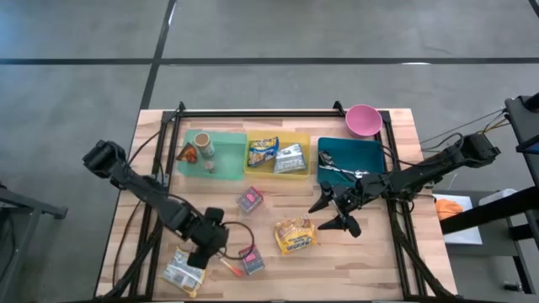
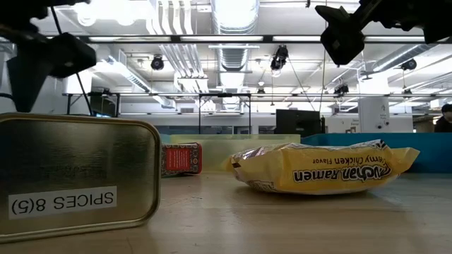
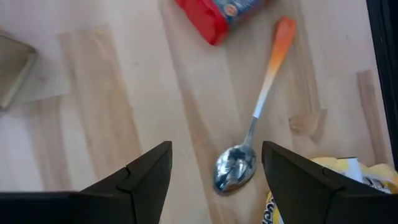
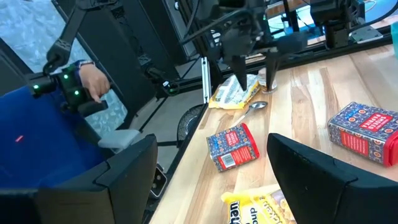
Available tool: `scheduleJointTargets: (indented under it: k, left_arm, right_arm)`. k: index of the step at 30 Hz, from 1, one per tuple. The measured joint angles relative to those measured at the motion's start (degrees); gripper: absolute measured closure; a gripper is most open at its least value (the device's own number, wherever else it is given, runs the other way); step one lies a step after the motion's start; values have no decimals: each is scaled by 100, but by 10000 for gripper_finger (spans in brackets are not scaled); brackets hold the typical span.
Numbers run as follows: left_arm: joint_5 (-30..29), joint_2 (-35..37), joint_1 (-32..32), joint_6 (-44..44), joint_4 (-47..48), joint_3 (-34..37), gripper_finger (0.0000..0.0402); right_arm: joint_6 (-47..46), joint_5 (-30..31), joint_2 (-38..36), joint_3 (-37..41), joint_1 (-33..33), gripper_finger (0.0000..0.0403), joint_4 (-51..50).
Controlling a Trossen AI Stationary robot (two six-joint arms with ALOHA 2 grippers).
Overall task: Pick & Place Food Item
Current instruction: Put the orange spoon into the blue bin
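My left gripper (image 3: pixel 214 180) hangs open, pointing down over a spoon (image 3: pixel 239 168) with an orange handle that lies flat on the wood. Its fingers stand on either side of the spoon's bowl, above it. Beside it lie a yellow-white snack packet (image 1: pixel 184 271) and a red box (image 1: pixel 251 259). A yellow ramen packet (image 1: pixel 295 236) lies flat at mid-table, and a second red box (image 1: pixel 250 199) stands farther back. My right gripper (image 1: pixel 337 212) is held open and level above the table, right of the ramen, with nothing between its fingers.
Green (image 1: pixel 226 139), yellow (image 1: pixel 290 175) and teal (image 1: pixel 370 147) trays line the far side, with a pink bowl (image 1: pixel 363 119) behind. A spice tin (image 2: pixel 74 176) stands at the near edge. A black frame (image 1: pixel 253 112) rims the table. A person in blue (image 4: pixel 37 137) stands beyond the table's edge.
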State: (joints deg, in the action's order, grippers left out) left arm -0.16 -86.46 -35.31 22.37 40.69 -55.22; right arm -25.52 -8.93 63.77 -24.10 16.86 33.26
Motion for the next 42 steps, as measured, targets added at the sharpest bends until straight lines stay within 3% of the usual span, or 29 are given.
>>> scheduleJointTargets:
  k: [12,24,42]
  left_arm:
    - [-521,-48,-445,14,-891,264,152]
    - [-407,-704,-582,-291,-1158,275,222]
    - [-674,-761,-789,-732,-1247,316,224]
  right_arm:
    - [0,-2,0,0,1,106,0]
    - [0,-2,0,0,0,106,-11]
    - [0,-2,0,0,0,106,-2]
